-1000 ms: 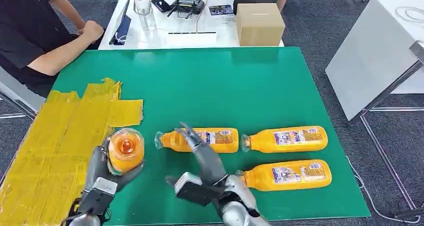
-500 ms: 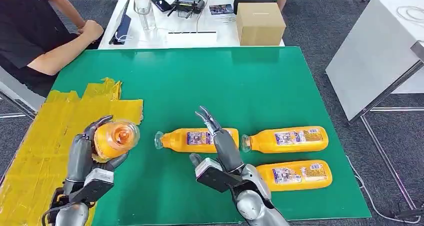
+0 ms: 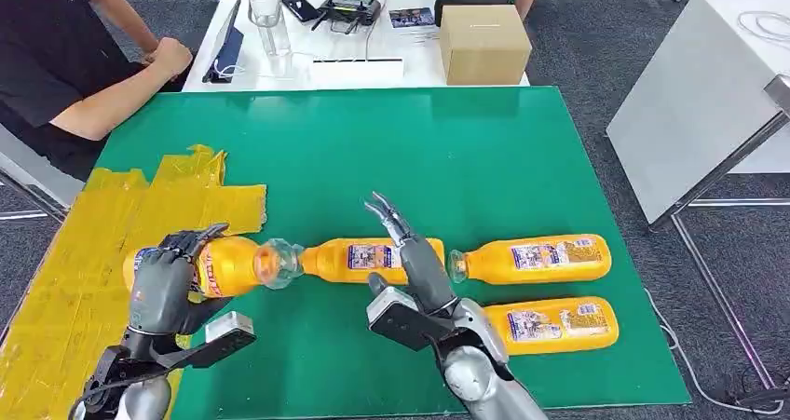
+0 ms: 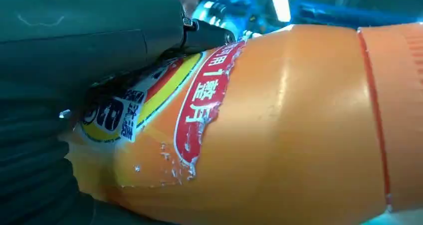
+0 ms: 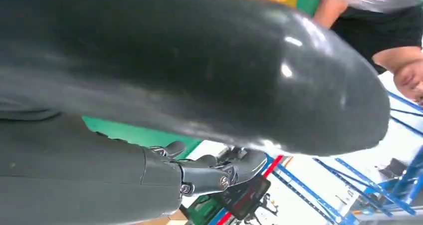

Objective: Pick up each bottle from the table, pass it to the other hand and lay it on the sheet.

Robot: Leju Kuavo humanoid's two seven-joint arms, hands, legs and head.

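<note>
Left hand [image 3: 166, 285] wrapped around an orange plastic juice bottle with a red and yellow label [image 3: 219, 264], held on its side above the edge where the crinkled yellow sheet [image 3: 88, 262] meets the green table mat [image 3: 391, 150]; clear capped neck pointing toward the table's middle, nearly touching the cap of the next bottle. Seen close in the left wrist view: label under the dark fingers [image 4: 204, 35], orange body [image 4: 299, 125] across most of the picture.

Right hand [image 3: 410, 271] empty, fingers spread and stretched forward, raised over the mat in front of the middle orange bottle [image 3: 368, 259], hiding part of its label. Thick grey thumb [image 5: 199, 70] and darker fingers [image 5: 209, 175] apart in the right wrist view, nothing between them.

Lying on the mat, three more bottles of the same kind: the middle one, another [image 3: 533, 257] in line just beside its base, a third [image 3: 550, 322] nearer, partly behind the right wrist.

Beyond the mat, a white table [image 3: 298, 71] with a brown cardboard box [image 3: 483, 44], a clear jar [image 3: 267, 15], a tablet [image 3: 226, 47] and black devices [image 3: 345, 10]. Seated at the far left corner, a person in a black shirt [image 3: 56, 57], forearm resting near the mat's edge. White cabinet [image 3: 708, 94] off to the right side.
</note>
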